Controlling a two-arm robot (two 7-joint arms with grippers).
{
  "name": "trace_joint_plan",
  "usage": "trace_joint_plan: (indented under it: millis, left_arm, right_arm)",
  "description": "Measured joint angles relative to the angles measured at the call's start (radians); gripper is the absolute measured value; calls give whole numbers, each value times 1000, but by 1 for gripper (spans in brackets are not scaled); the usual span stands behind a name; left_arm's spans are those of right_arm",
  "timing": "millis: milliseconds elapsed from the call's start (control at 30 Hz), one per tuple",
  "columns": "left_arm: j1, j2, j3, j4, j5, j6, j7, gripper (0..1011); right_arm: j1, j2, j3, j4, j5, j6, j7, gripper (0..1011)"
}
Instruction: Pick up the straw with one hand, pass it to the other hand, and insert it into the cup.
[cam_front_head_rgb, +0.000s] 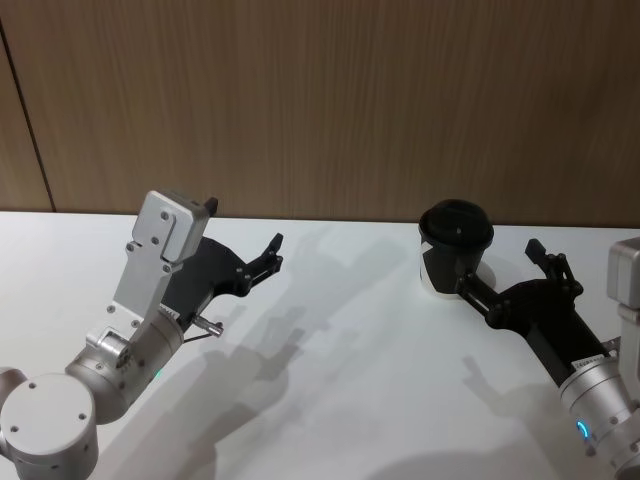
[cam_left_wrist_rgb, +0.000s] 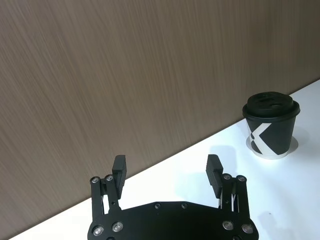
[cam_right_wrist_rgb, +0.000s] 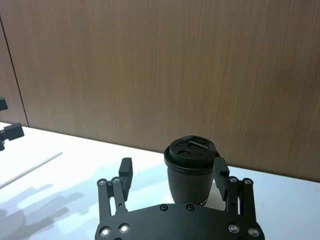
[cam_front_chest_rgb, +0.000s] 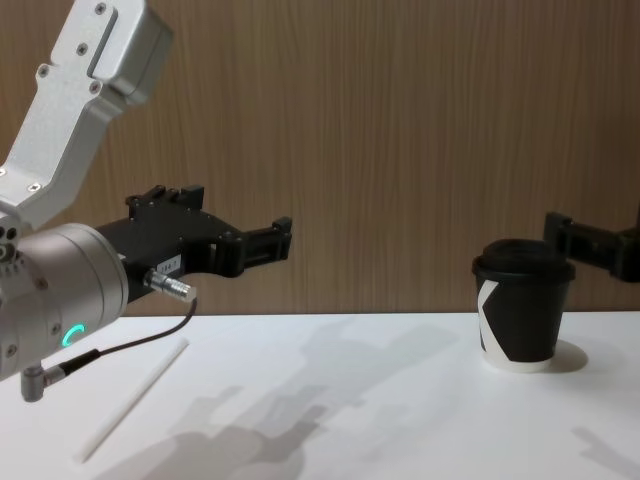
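The white straw (cam_front_chest_rgb: 134, 398) lies flat on the table below my left arm; it also shows in the right wrist view as a thin white straw (cam_right_wrist_rgb: 31, 169). My left gripper (cam_front_head_rgb: 272, 255) hovers above the table, open and empty, fingers (cam_left_wrist_rgb: 119, 168) spread wide, well left of the cup. The black lidded cup (cam_front_head_rgb: 455, 243) stands upright at the right. My right gripper (cam_front_head_rgb: 498, 266) is open beside the cup on its right, at lid height (cam_front_chest_rgb: 560, 232), gripping nothing. In the right wrist view the cup (cam_right_wrist_rgb: 192, 172) sits just beyond the spread fingers (cam_right_wrist_rgb: 126, 171).
A wooden wall (cam_front_head_rgb: 330, 100) runs close behind the white table (cam_front_head_rgb: 340, 360). A thin dark cable (cam_front_chest_rgb: 120, 345) loops from the left wrist above the straw.
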Motion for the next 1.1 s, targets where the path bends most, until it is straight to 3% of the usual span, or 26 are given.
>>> trace_joint_plan:
  millis: [1100]
  left_arm:
    - [0,0,0,0,0,0,0,1003]
  right_arm:
    - [0,0,0,0,0,0,0,1001]
